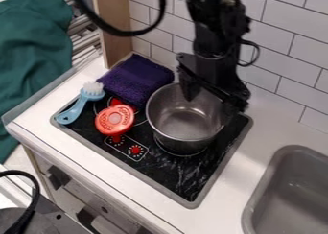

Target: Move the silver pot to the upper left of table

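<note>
The gripper's [213, 102] fingers were spread wide over the silver pot [176, 141], hiding some of its far rim; whether they touched it was unclear. The pot sat on the black stovetop [169, 174], right of the purple towel [135, 78]. The frame cut off the gray sink [257, 194].

1. A kitchen, apparently a toy or mock-up one: the white surface [269, 132] holds a black stove top [182, 178] and a grey sink [254, 199].
2. White wall tiles [288, 51] rise behind it.
3. Red burner knobs [135, 150], a metal pot [182, 121] and a blue scrub brush [74, 109] fit cooking and washing up.
4. A robot arm [219, 24] and black cables [122, 33] suggest a lab setting.
</note>
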### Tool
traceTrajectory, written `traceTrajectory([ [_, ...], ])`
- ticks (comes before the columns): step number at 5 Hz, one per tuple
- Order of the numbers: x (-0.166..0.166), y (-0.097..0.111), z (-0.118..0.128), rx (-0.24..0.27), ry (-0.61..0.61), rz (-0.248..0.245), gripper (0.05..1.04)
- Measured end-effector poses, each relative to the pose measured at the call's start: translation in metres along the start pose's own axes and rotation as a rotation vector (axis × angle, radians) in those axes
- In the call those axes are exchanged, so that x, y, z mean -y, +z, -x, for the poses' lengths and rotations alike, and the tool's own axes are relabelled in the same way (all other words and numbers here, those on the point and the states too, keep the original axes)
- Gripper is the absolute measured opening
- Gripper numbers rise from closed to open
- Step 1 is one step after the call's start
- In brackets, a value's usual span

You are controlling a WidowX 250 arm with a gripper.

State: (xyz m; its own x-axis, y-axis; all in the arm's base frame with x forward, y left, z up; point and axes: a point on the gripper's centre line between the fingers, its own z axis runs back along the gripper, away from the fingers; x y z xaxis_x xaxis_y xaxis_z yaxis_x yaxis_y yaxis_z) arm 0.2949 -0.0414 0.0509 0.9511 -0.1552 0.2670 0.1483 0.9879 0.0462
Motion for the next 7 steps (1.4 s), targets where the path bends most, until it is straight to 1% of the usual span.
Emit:
traceTrajectory([
  [1, 0.005, -0.015, 0.001, -0.046, 0.041, 0.027, 1.011],
  [2, 0.005, -0.030, -0.001, -0.063, 0.078, 0.036, 1.011],
  [3, 0.002, -0.046, -0.007, -0.084, 0.103, 0.068, 1.011],
  [4, 0.001, -0.059, -0.009, -0.126, 0.107, 0.081, 1.011],
  [5, 0.002, -0.073, -0.007, -0.190, 0.106, 0.080, 1.010],
  [6, -0.004, -0.083, -0.006, -0.236, 0.104, 0.075, 0.950],
  [7, -0.008, -0.083, -0.005, -0.254, 0.099, 0.067, 0.655],
])
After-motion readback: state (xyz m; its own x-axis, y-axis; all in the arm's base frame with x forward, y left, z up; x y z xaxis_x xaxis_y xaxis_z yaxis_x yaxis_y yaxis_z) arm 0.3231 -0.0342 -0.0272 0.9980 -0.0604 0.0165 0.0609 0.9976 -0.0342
